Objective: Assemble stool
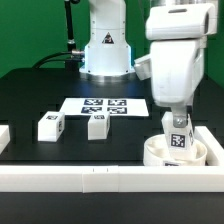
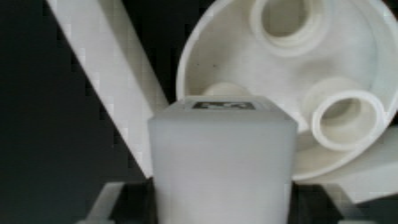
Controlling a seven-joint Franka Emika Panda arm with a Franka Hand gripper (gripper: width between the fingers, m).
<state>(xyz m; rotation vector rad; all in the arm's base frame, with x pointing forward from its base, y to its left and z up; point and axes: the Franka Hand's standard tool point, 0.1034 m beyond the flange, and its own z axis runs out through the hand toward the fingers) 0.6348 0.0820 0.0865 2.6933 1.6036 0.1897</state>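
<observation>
The round white seat (image 1: 152, 150) lies underside up at the exterior view's right, tucked against the white rails. In the wrist view the seat (image 2: 249, 75) shows two round sockets (image 2: 350, 115). My gripper (image 1: 176, 116) is shut on a blocky white leg (image 1: 178, 138) with a tag, held upright over the seat. From the wrist, that leg (image 2: 217, 150) fills the space between both dark fingers (image 2: 128, 205), its far end close to the seat beside a socket. Whether it touches the seat I cannot tell. Two more legs (image 1: 51, 125) (image 1: 97, 125) lie on the black table at the left.
The marker board (image 1: 100, 105) lies flat behind the loose legs. A long white rail (image 1: 100, 178) runs along the table's front, and another rail (image 2: 107, 80) passes beside the seat. The arm's white base (image 1: 105, 50) stands at the back.
</observation>
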